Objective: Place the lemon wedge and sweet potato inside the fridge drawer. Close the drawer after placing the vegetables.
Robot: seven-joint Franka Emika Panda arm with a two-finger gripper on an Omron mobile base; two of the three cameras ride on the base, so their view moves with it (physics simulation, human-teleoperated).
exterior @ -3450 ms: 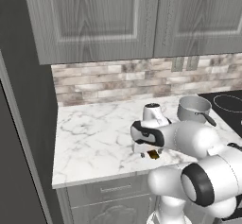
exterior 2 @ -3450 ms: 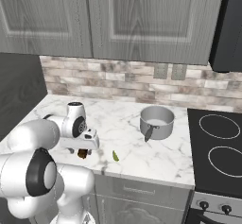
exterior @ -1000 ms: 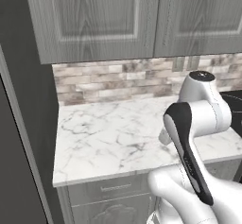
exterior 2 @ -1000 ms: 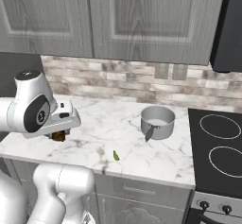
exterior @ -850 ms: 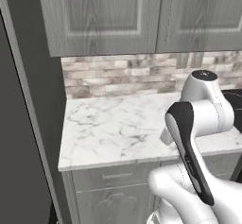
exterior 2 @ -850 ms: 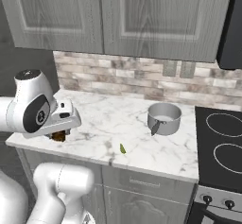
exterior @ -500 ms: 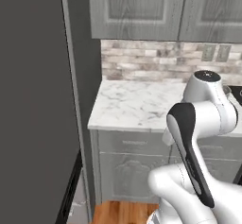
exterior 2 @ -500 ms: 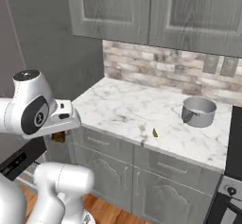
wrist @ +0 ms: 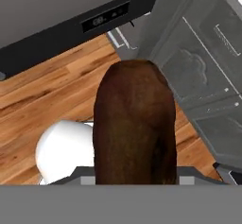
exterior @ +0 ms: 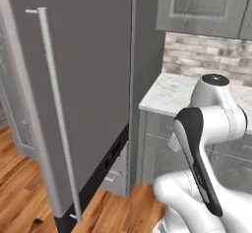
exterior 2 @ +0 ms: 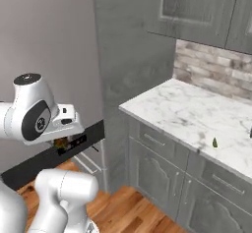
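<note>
The left base view faces the tall grey fridge door point(exterior: 74, 94); the right base view shows the tiny yellow-green lemon wedge point(exterior 2: 215, 142) on the marble counter point(exterior 2: 197, 116); in the hand view the hand holds the dark reddish-brown sweet potato point(wrist: 134, 124), likely firm and light, best gripped mid-length.

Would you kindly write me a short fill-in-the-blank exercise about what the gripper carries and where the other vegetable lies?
1. The gripper is shut on the ____ .
2. The lemon wedge lies on the marble ____ .
3. The floor under the sweet potato is made of ____ .

Missing words: sweet potato; counter; wood
</note>
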